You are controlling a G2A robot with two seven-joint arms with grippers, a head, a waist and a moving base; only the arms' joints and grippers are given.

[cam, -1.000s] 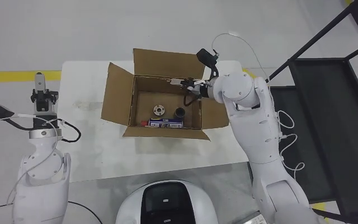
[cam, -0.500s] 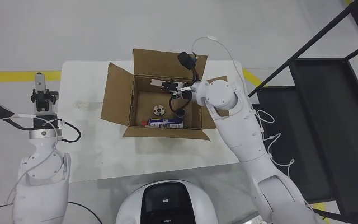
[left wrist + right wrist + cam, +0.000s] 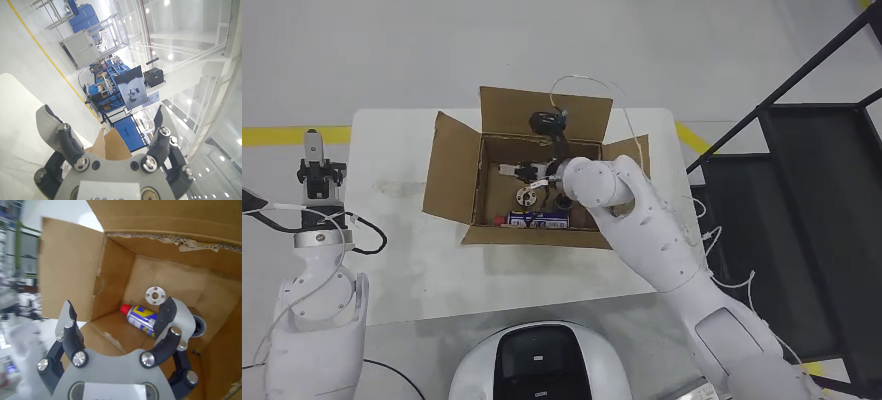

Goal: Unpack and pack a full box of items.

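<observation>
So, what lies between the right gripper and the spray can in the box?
The metal disc: in the top view it lies between the right gripper and the spray can.

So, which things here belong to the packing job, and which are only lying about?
Job: cardboard box, spray can, metal disc, round black part, right gripper, open over the box.
Lying about: black rack, yellow floor line.

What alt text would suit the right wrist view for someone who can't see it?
The right hand, open, hangs over an open cardboard box. On its floor lie a red-capped spray can on its side, a round metal flange beside it, and a dark ring partly hidden by the hand.
</observation>
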